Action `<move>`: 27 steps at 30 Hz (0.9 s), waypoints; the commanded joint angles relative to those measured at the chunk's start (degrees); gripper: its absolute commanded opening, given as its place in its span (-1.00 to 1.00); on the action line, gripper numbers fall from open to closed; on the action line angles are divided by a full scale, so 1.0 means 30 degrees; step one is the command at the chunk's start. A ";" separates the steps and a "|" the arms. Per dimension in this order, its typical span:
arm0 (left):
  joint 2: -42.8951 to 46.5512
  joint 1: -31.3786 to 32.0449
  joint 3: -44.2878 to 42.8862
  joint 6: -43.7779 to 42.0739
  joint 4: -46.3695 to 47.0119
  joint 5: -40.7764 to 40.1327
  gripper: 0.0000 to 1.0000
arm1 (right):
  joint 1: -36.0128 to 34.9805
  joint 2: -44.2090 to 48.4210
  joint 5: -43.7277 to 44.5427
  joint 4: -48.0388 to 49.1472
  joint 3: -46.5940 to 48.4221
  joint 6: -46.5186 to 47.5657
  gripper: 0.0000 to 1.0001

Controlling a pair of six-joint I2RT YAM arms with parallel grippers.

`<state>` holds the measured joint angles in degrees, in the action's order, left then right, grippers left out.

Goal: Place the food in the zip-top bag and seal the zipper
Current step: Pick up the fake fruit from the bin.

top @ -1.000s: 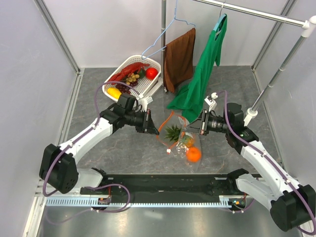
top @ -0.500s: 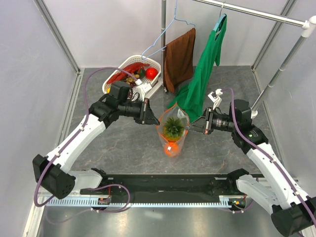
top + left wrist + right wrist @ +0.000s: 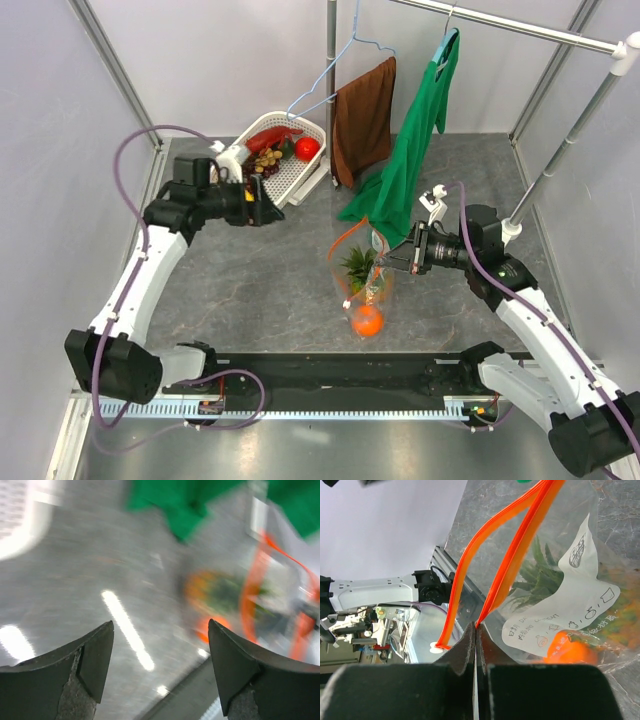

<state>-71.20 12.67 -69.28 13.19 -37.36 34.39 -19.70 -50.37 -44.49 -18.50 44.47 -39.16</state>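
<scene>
The clear zip-top bag (image 3: pixel 362 285) hangs from my right gripper (image 3: pixel 396 262), which is shut on one side of the red-orange zipper (image 3: pixel 506 562) at the bag's mouth. The mouth gapes, and the other zipper strip loops away to a small whitish end (image 3: pixel 439 648). Inside the bag lie a little pineapple (image 3: pixel 356 264) and an orange ball (image 3: pixel 367 320), behind a white label (image 3: pixel 572 602). My left gripper (image 3: pixel 270 211) is open and empty, well left of the bag and just in front of the basket. Its wrist view is blurred, with the bag (image 3: pixel 235 597) far off.
A white mesh basket (image 3: pixel 300 180) at the back left holds a red tomato (image 3: pixel 307 148), a red pepper (image 3: pixel 268 137) and a grape bunch (image 3: pixel 267 158). A brown cloth (image 3: pixel 362 120) and a green shirt (image 3: pixel 412 150) hang from the rack behind the bag.
My left gripper let go of the bag's mouth, opened and swung back left to the basket. The bag now hangs from the right gripper alone and has sagged lower.
</scene>
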 commanded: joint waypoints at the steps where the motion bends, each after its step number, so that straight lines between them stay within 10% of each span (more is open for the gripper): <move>1: -0.0926 -0.1116 -0.1629 -0.3421 0.0793 -0.4952 0.57 | 0.0035 0.0062 0.0299 0.0455 0.0089 0.0191 -1.00; 20: -1.1510 -0.1321 -0.6675 -0.8732 0.4686 -0.9236 0.34 | 0.0064 -0.0056 0.0416 0.0689 -0.0145 0.0161 -1.00; 27: -1.1542 -0.1671 -0.5797 -0.5839 0.6796 -1.0357 0.40 | 0.0035 -0.0026 0.0445 0.0776 -0.0321 0.0191 -1.00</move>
<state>-106.98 8.88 -86.32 -8.84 -24.69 5.48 -19.70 -50.72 -43.59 -17.98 44.31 -39.18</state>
